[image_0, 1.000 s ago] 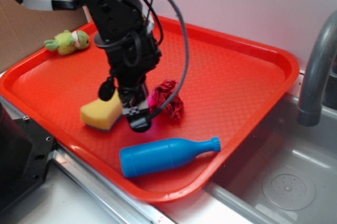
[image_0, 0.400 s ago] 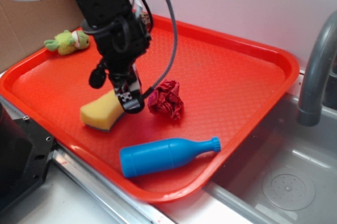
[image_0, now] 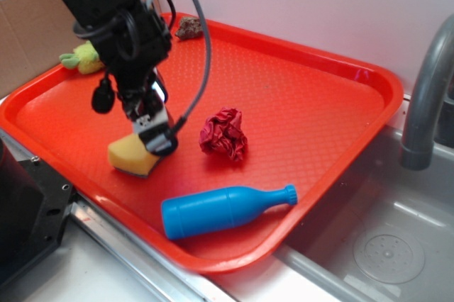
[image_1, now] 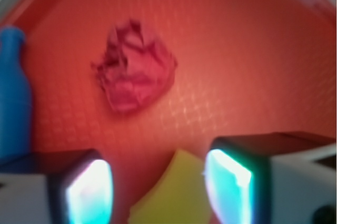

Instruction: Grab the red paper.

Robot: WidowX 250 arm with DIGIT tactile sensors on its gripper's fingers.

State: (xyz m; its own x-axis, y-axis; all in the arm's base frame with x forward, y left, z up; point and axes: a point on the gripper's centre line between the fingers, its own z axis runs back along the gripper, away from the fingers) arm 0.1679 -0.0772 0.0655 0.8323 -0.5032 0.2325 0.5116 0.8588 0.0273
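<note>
Gripper withdrawn from paper, now over sponge, jaws apart, empty; recentre ahead over paper before descending and closing.

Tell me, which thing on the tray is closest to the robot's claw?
The yellow sponge. The gripper hangs right over it, open, while the red paper, blue bottle, green toy and stone sit farther off.
</note>
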